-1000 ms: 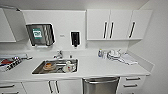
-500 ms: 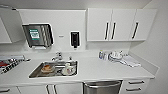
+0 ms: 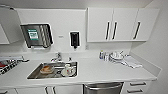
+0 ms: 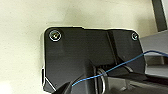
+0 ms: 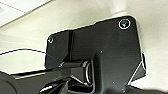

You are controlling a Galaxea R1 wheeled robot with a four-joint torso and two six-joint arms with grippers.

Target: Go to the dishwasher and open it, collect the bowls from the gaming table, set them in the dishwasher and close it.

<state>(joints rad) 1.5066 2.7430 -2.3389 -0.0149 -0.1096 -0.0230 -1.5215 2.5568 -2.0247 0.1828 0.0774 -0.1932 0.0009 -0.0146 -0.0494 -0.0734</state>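
sink (image 3: 53,70) sitting in the countertop (image 3: 100,72), left of centre; dishes lying in it | faucet (image 3: 57,57) standing behind the sink | dishwasher (image 3: 103,88) sitting under the countertop, right of the sink | drawers (image 3: 137,87) lying right of the dishwasher | wall cabinets (image 3: 120,24) hanging above the counter's right part; dishes (image 3: 113,56) resting below them
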